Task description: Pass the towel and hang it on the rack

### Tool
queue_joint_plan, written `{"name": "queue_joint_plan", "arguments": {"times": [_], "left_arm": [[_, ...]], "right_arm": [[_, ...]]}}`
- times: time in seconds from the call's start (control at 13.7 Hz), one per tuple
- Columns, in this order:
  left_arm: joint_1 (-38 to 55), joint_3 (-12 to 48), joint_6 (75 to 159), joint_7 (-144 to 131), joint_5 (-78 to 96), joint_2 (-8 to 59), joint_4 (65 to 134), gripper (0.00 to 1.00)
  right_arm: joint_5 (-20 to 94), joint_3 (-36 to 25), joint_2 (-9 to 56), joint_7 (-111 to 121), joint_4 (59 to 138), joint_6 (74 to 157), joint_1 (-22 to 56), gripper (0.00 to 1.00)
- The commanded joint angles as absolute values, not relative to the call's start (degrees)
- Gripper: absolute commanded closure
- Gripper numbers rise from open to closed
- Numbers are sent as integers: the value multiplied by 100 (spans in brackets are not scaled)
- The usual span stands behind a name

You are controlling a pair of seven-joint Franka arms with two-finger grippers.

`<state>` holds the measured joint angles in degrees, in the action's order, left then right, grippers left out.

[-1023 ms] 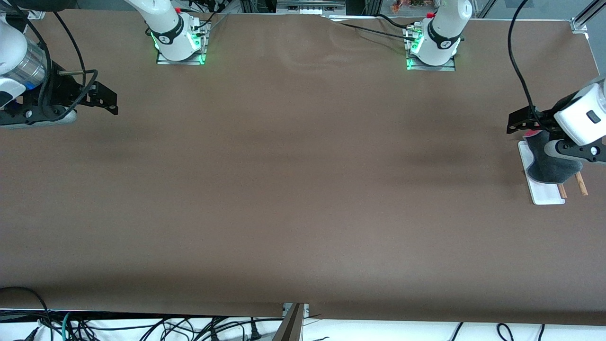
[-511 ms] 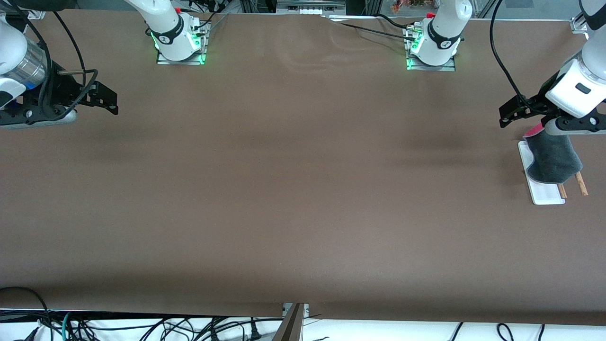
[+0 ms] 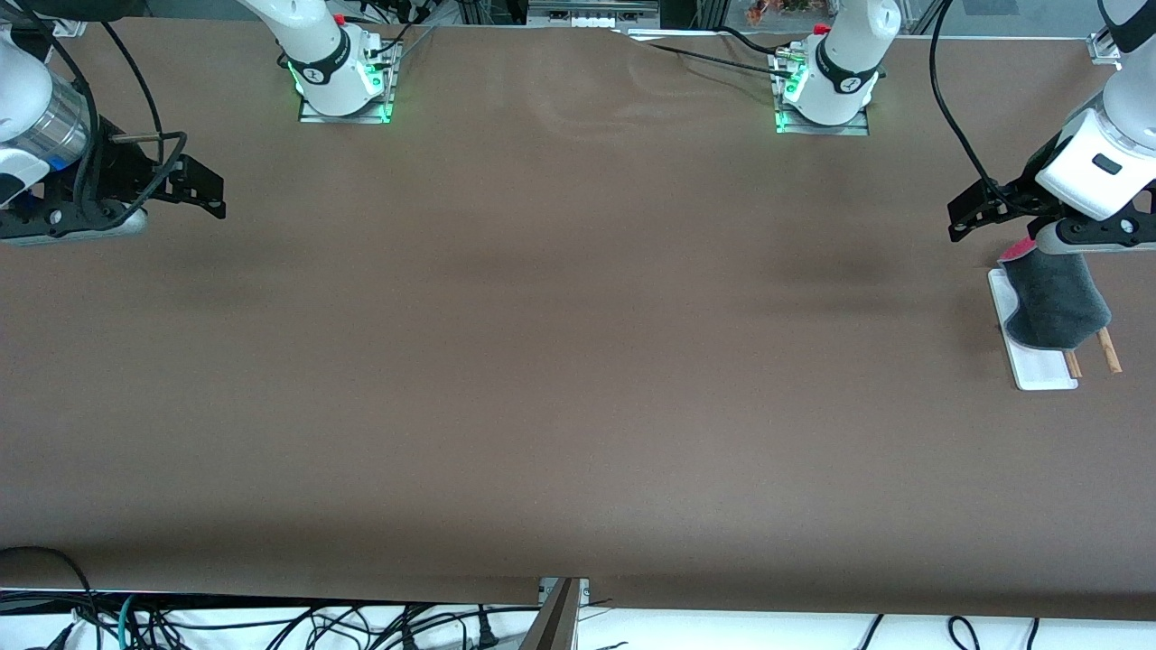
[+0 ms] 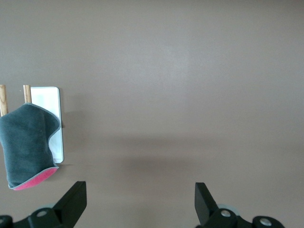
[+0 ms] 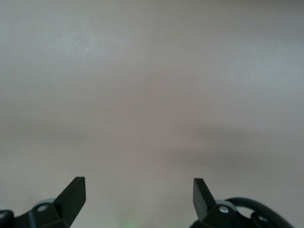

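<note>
The dark grey towel [image 3: 1055, 302] hangs draped over the rack at the left arm's end of the table, with a pink underside showing at one edge. The rack's white base [image 3: 1043, 370] and two brown rods [image 3: 1107, 350] stick out from under it. My left gripper [image 3: 959, 217] is open and empty, in the air beside the rack, apart from the towel. The left wrist view shows the towel [image 4: 26, 142], the base [image 4: 47, 102], the rods [image 4: 27, 93] and the open gripper [image 4: 141, 204]. My right gripper [image 3: 217, 194] waits open and empty at the right arm's end; its wrist view [image 5: 139, 197] shows only bare table.
The brown table [image 3: 560, 361] stretches between the two arms. The arm bases [image 3: 343, 81] stand along its edge by the robots. Cables [image 3: 271, 623] lie below the table's edge nearest the front camera.
My left gripper has shifted a little toward the robots' side. The towel stays draped on the rack. The right arm has not moved.
</note>
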<state>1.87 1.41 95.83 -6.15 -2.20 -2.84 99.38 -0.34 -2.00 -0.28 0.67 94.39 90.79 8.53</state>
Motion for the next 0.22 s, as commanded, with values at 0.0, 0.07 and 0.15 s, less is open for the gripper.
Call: {"name": "queue_joint_plan", "arguments": {"times": [0.0, 0.07, 0.15], "left_arm": [[264, 53, 9668, -659, -132, -343, 10028, 0], [290, 53, 9659, -668, -132, -351, 10020, 0], [290, 53, 9650, -668, -132, -352, 10011, 0]], "right_arm": [[53, -185, -44, 158, 9360, 8991, 835, 0], [53, -185, -44, 158, 9360, 8991, 835, 0], [53, -185, -44, 158, 9360, 8991, 835, 0]]}}
